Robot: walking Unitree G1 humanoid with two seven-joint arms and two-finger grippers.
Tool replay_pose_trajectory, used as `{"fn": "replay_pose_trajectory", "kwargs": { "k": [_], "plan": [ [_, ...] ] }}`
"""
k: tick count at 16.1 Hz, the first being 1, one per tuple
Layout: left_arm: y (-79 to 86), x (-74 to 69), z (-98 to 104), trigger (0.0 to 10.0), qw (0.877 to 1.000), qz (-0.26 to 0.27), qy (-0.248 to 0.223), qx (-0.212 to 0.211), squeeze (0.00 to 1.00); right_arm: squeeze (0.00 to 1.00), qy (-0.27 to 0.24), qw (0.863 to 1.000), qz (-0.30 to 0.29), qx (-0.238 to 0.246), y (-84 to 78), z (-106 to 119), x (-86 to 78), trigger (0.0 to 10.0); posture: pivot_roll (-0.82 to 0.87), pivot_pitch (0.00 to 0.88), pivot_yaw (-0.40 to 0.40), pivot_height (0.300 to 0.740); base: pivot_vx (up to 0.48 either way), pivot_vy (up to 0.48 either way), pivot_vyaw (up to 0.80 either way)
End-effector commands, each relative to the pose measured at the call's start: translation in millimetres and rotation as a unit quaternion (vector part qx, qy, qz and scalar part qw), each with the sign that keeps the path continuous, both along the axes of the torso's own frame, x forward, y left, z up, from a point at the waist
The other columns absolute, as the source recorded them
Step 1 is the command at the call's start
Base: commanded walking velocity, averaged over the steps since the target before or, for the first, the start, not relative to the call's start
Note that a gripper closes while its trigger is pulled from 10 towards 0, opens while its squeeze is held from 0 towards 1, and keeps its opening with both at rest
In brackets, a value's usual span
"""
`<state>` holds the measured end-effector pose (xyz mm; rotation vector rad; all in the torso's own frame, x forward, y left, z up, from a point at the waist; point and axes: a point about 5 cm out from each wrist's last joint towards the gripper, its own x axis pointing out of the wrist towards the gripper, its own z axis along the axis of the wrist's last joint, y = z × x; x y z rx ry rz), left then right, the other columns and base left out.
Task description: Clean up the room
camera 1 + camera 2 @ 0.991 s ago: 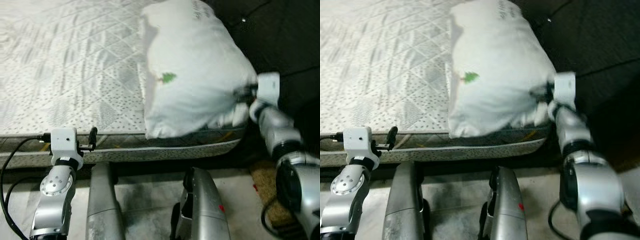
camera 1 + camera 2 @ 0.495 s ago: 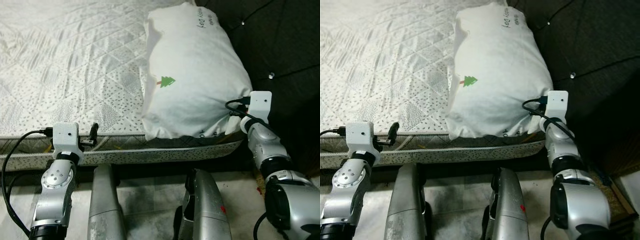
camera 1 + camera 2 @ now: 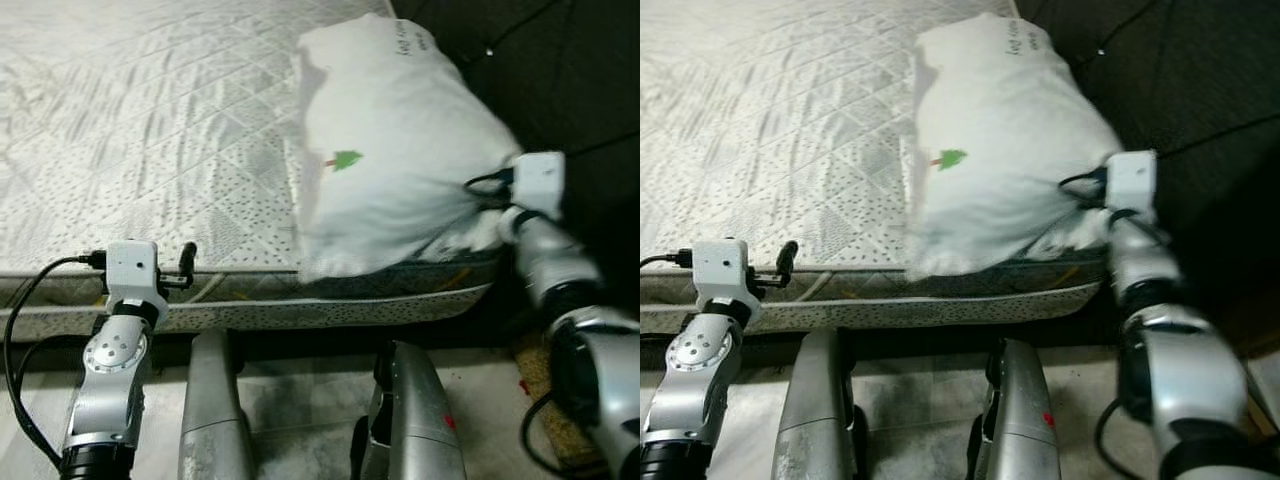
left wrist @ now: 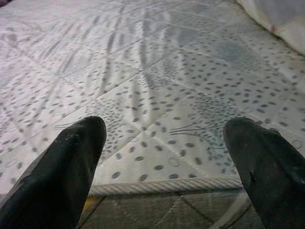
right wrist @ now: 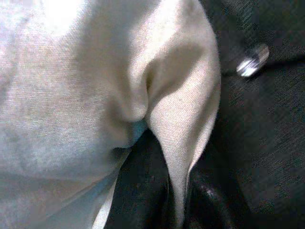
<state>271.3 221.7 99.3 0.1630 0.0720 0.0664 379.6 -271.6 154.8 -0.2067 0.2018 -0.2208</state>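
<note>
White pillow (image 3: 400, 160) with small green tree print lies at mattress (image 3: 150, 130) right edge, near front right corner, against dark tufted headboard (image 3: 1180, 70). Right gripper (image 5: 178, 191) at pillow's lower right corner, fingers pinching fold of pillow fabric. Left gripper (image 4: 167, 167) hovers at mattress front edge, fingers (image 4: 62, 171) spread apart, holding nothing.
</note>
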Motion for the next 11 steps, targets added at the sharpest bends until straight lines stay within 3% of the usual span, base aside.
{"fn": "replay_pose_trajectory", "kwargs": {
  "k": [1, 4, 5, 6, 7, 11],
  "plan": [
    [2.5, -2.8, -4.0, 10.0, 1.000, 0.007, 0.006, 0.004, 0.00, 0.00, -0.046, 0.997, -0.059, -0.021, -30.5, 32.1, -1.4, 0.0, 0.10, 0.050, -0.079, 0.523, 0.000, 0.000, 0.00],
    [1.7, -1.0, -4.2, 10.0, 1.000, 0.006, 0.006, 0.004, 0.00, 0.00, -0.055, 0.995, -0.082, -0.027, -46.2, 40.0, -6.3, 0.0, 0.09, 0.052, -0.078, 0.523, 0.000, 0.000, 0.00],
    [1.1, -0.4, -4.0, 10.0, 1.000, 0.006, 0.005, 0.004, 0.00, 0.00, -0.051, 0.995, -0.077, -0.025, -45.8, 36.6, -7.1, 0.5, 0.09, 0.052, -0.078, 0.523, 0.000, 0.000, 0.00],
    [0.4, 0.6, -3.5, 10.0, 1.000, 0.005, 0.004, 0.003, 0.00, 0.16, -0.044, 0.997, -0.061, -0.016, -42.1, 30.9, -7.2, 10.0, 0.08, 0.053, -0.073, 0.523, 0.000, 0.000, 0.00],
    [-0.4, 1.3, -3.4, 10.0, 1.000, 0.003, 0.004, 0.003, 0.00, 1.00, -0.038, 0.998, -0.040, 0.006, -37.0, 23.5, -7.4, 10.0, 0.08, 0.053, -0.073, 0.523, 0.000, 0.000, 0.00],
    [-1.4, 2.4, -3.7, 10.0, 1.000, 0.000, 0.005, 0.003, 0.00, 1.00, -0.015, 0.999, 0.027, 0.011, -15.6, 1.8, -7.5, 10.0, 0.07, 0.052, -0.067, 0.523, 0.000, 0.000, 0.00]
  ]
}}
